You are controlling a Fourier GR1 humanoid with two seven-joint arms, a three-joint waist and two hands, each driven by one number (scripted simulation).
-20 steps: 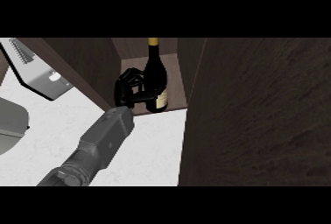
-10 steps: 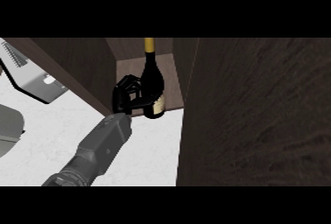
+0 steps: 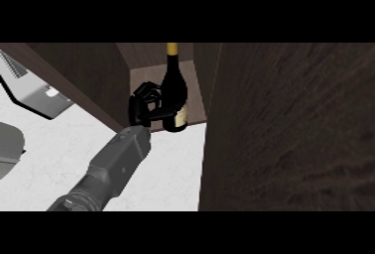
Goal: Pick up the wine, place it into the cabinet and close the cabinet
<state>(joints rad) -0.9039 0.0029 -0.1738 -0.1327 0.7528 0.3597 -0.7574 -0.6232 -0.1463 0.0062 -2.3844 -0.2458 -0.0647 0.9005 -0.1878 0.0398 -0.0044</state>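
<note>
The wine bottle is dark with a yellow top and a pale label. It stands upright in the open cabinet's compartment, near its front edge. My left hand is curled round the bottle's lower body from the left, and its fingers hide part of the glass. The grey forearm comes up from the lower left across the counter. The cabinet's dark wooden door stands open and fills the right side of the view. My right hand does not show.
A white marble counter lies below the cabinet. A grey metal box-like object sits at the left, and a grey rounded object is cut by the left edge. The cabinet's dark side wall slants along the hand's left.
My left hand is still round the bottle, at about the same place in the compartment. The open door now fills more of the right side.
</note>
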